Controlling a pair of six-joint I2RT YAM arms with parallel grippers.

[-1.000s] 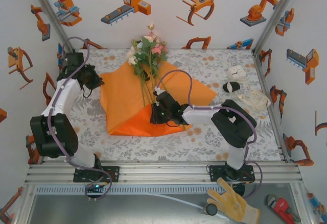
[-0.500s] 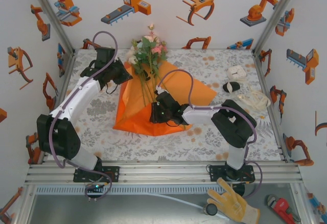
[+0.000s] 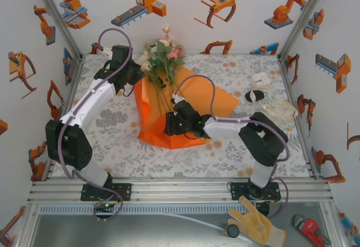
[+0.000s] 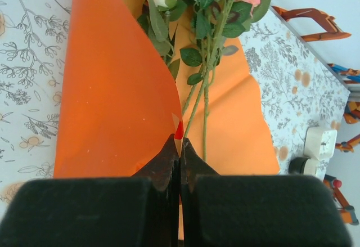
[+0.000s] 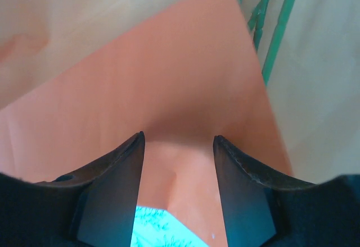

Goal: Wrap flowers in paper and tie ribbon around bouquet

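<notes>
On the floral-print table (image 3: 112, 140), the matte orange paper (image 4: 112, 95) curls up in a smooth fold beside the thin green stems of the flowers (image 4: 205, 10). There the left gripper (image 4: 180, 144) pinches the sheet's edge tight, while the right gripper (image 5: 177, 157) hangs with fingers spread over a pointed flap.

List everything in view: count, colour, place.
flowers: one bunch, pink, white, cream, green stems; on the paper, far middle
paper: one sheet, orange; mid-table, left side lifted over the stems
ribbon: one bundle, cream; table's right edge
white box: one; far right
black oval object: one; beside the box
glove: one, yellow; below the table front
wrench: one, red; bottom right
table: one, floral pattern
left gripper: black; shut on the paper's edge
right gripper: black; open, over the paper
</notes>
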